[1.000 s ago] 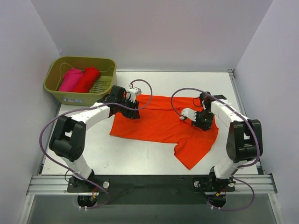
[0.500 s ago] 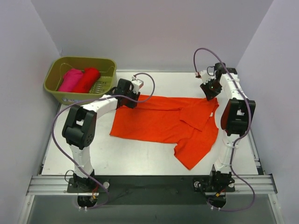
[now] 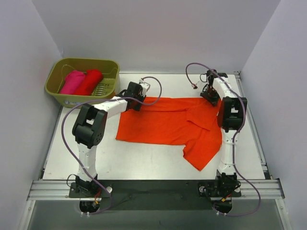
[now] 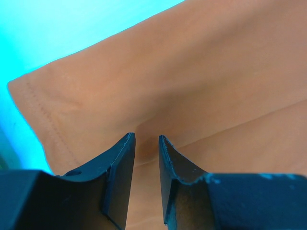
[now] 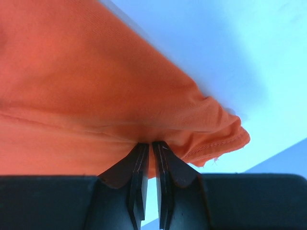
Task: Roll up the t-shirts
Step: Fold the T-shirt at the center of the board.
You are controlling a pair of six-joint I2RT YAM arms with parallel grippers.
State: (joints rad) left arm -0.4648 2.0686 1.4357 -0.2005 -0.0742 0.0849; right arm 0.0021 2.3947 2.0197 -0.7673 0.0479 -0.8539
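The bright orange t-shirt (image 3: 163, 122) lies spread flat on the white table, one sleeve reaching toward the front right. My left gripper (image 3: 136, 101) sits at the shirt's far left corner. In the left wrist view its jaws (image 4: 147, 136) stand close together with a raised crease of the orange cloth (image 4: 192, 72) running into the gap. My right gripper (image 3: 210, 94) is at the far right corner. The right wrist view shows it (image 5: 150, 143) shut on the bunched hem of the orange cloth (image 5: 72, 72). The magenta tee (image 3: 72, 81) and the red tee (image 3: 90, 81) lie rolled in the basket.
The olive-green plastic basket (image 3: 79, 99) stands at the far left corner of the table. Grey walls close in the table on the left, back and right. A metal rail (image 3: 153, 189) with both arm bases runs along the near edge.
My right arm swung from the shirt's middle out to its far right corner, taking cloth with it. My left gripper crept along the far edge. The shirt's far edge is now pulled straighter.
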